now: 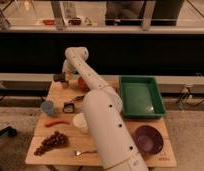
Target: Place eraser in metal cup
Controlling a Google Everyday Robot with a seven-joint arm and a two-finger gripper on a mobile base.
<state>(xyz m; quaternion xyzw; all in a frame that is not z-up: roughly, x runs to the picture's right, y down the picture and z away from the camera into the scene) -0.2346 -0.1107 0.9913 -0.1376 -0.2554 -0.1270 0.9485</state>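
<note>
Right, my gripper [60,78] sits at the far left corner of the wooden table [107,97], out at the end of the white arm [97,107] that reaches away from me across the board. I cannot tell from this view how its fingers stand, nor whether anything is in them. Directly beneath it, touching or nearly so, is the metal cup [64,84], a dull greyish cylinder; I cannot see inside it. The eraser I cannot pick out for certain: there is only a dark mass right at the gripper, and I cannot say whether that is the eraser or part of the tool.

Just right of the gripper, partly behind the arm, is something orange-red [83,82] that I cannot name. Nearer to me than the gripper and a little left stands the blue cup [48,108], contents hidden. Beside that, toward the arm, lies a black square item with a pale centre [69,106]. Closer still come a red chilli [57,122], the white cup [80,122] tight against the arm, a bunch of dark grapes [51,142] and a spoon [85,152].

Well to the right of the gripper, the green tray [140,95] shows only its bare floor, and the purple bowl [148,139] at the near right corner looks the same.
</note>
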